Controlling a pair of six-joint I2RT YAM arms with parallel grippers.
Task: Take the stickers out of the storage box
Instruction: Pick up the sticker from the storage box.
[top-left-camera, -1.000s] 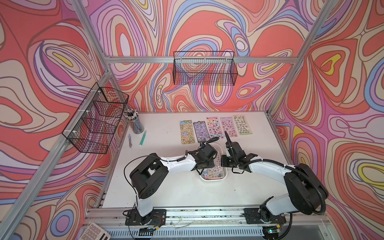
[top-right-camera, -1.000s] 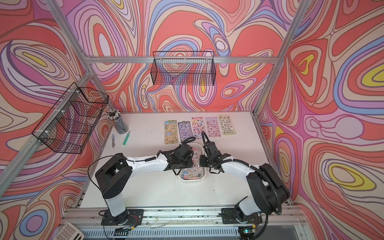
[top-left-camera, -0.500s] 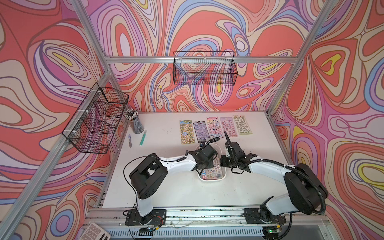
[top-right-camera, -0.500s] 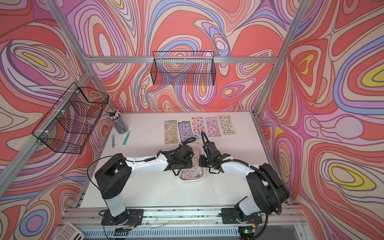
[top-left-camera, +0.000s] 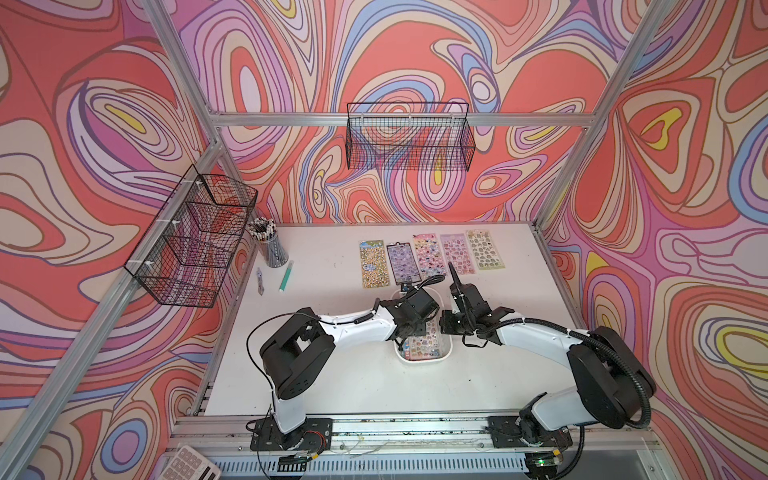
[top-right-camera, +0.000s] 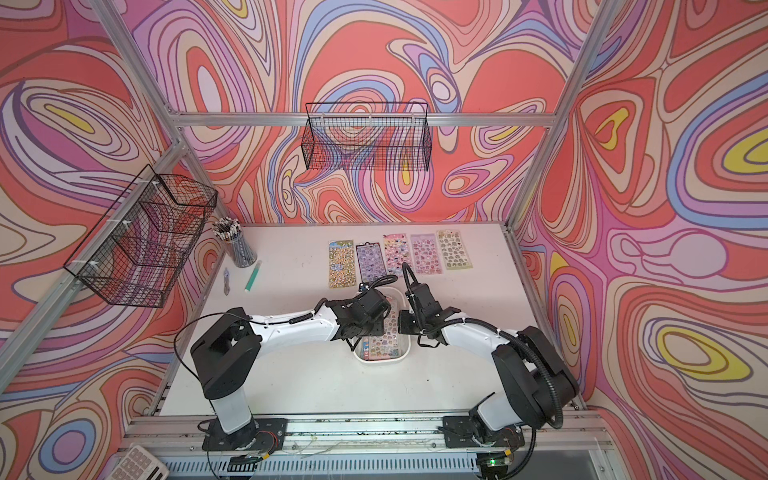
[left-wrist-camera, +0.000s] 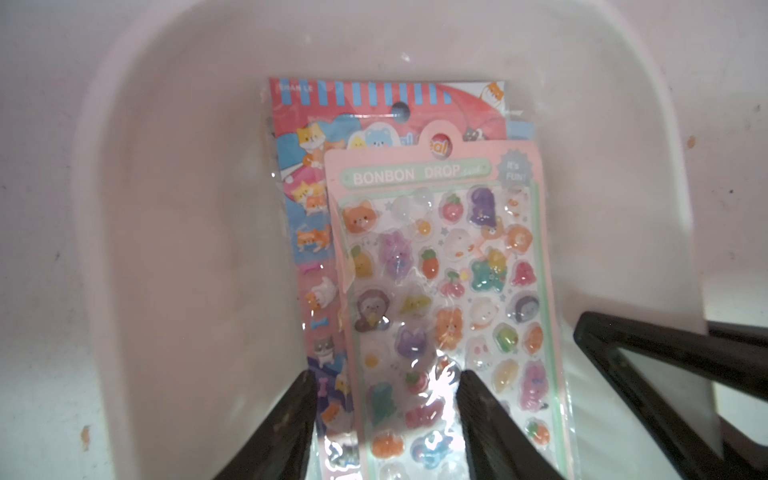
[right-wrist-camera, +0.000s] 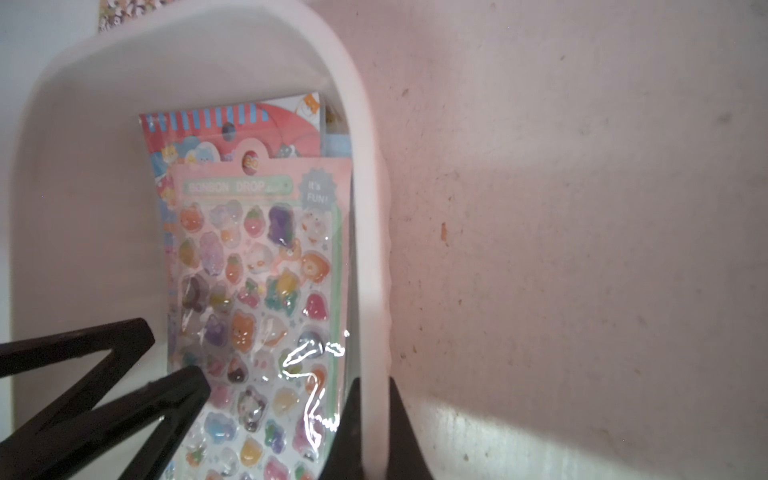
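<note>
The white storage box lies mid-table in both top views, with stickers stacked inside: a pink sheet on top of a red and blue one. My left gripper hangs open low inside the box, one finger near the pink sheet's left edge and the other over its middle. My right gripper is shut on the box's side wall, one finger inside and one outside. Several more sticker sheets lie in a row on the table behind the box.
A cup of pencils, a green pen and a small grey tool sit at the back left. Black wire baskets hang on the left frame and the back wall. A calculator lies at the front left.
My left gripper's jaws have spread wider over the stickers in the box. The right gripper has kept its hold on the box wall, and both arms have barely moved.
</note>
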